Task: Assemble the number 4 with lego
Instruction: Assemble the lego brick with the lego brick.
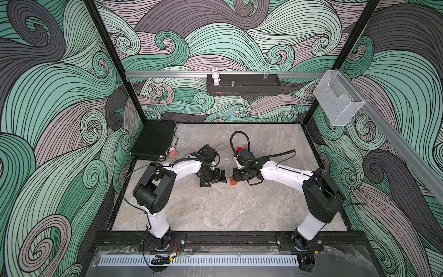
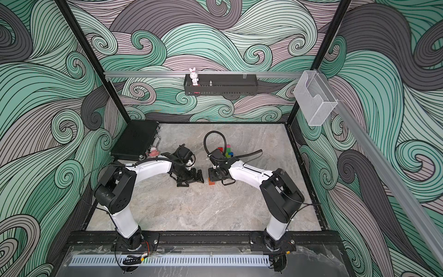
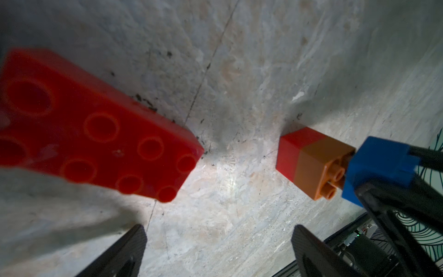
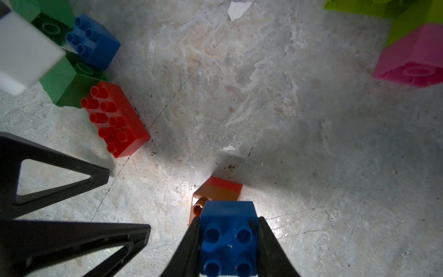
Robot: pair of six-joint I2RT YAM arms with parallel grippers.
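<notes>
My right gripper (image 4: 229, 219) is shut on a blue lego brick (image 4: 227, 237), one finger on each side. The blue brick (image 3: 378, 165) sits right at the studded top of an orange brick (image 3: 316, 167) stacked on a red brick (image 3: 290, 153); whether it is pressed on I cannot tell. This stack shows as an orange spot (image 1: 233, 181) under the right gripper (image 1: 236, 176) in both top views. My left gripper (image 3: 217, 230) hangs open and empty just beside the stack, low over the table (image 1: 215, 211). A long red brick (image 4: 115, 120) lies close by.
More lego lies behind the right wrist: green bricks (image 4: 64, 86), another blue brick (image 4: 93, 40), a pink one (image 4: 412, 62) and lime ones (image 4: 412, 21). A black case (image 1: 154, 144) with a pink toy (image 1: 173, 152) beside it occupies the back left corner.
</notes>
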